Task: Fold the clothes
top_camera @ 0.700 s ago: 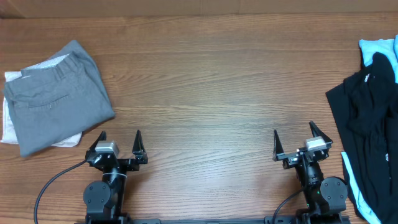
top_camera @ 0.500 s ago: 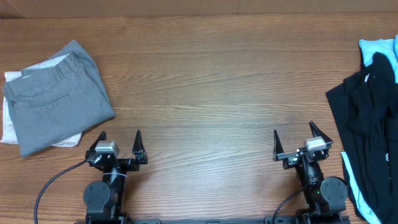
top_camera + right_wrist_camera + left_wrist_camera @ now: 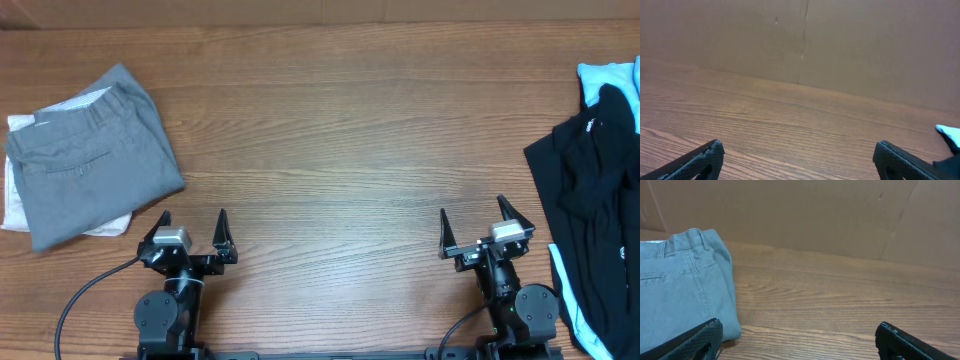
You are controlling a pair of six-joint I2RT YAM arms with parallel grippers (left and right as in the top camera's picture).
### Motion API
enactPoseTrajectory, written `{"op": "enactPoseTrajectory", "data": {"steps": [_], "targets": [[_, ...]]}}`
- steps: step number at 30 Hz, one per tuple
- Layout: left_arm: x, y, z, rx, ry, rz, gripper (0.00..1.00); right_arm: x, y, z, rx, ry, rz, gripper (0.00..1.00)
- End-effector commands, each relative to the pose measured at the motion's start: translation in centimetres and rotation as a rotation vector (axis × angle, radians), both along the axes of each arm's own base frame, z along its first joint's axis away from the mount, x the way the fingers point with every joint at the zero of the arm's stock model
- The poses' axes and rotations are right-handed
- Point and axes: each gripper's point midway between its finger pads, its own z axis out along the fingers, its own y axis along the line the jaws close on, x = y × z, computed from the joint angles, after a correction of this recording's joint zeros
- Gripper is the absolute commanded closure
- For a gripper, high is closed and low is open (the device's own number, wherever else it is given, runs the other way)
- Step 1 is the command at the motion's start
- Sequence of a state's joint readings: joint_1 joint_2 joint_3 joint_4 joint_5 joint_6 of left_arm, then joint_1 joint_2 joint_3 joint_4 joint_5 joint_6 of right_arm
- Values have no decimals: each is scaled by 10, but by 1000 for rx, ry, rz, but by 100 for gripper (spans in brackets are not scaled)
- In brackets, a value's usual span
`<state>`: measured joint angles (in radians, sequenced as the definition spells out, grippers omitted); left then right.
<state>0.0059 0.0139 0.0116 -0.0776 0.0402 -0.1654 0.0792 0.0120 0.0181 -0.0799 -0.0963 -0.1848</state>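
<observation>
The grey trousers (image 3: 90, 155) lie folded at the far left of the table (image 3: 340, 130); they rest on a white garment (image 3: 14, 205) of which only a strip and a corner show, so its kind cannot be told. In the left wrist view the trousers are cut by the left edge of the frame; only the waistband and one seam are clear. At the right edge of the overhead view a heap of black clothes (image 3: 590, 190) runs out of the frame, and its full shape is hidden; a light blue cloth (image 3: 605, 80) shows at its far end and partly under it, also cut off. In the right wrist view only a small pale tip and a dark bit of this heap appear at the right border.

The left gripper (image 3: 193, 215) and the right gripper (image 3: 472, 208) stand at the near edge of the table, well apart from the clothes; the fingers of each are spread wide and grasp nothing. In the wrist views only the finger ends show, in the bottom corners. The bases of the arms are cut by the lower edge; a black cable (image 3: 80, 295) curves away from the left one.

The table is brown wood with the grain running from left to right; behind it stands a wall of plain brown cardboard (image 3: 815, 215) with some creases.
</observation>
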Motion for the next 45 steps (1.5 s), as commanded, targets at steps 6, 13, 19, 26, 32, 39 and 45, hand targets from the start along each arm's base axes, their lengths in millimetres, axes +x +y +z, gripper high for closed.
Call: {"op": "enactPoseTrajectory", "data": {"steps": [6,13,19,26,32,39,45], "targets": [[0,0,-1,-9,-4,6,0,0,-1,-2,-5,-3,-5,0],[0,0,-1,-9,-4,5,0,0,-1,-2,-6,-3,-5,0],[0,0,-1,-10,-4,5,0,0,0,-2,-2,-3,-1,0],[0,0,-1,-10,-4,5,0,0,0,-1,60,6,-2,0],[-1,-6,0,-16,6,-29,0,1,-4,-3,219,41,-32,0],[-17,-5,15,22,95,-29,0,-2,-29,24,257,68,-180,0],[-26,-3,47,24,134,-17,0,8,-29,57,231,207,-202,0]]}}
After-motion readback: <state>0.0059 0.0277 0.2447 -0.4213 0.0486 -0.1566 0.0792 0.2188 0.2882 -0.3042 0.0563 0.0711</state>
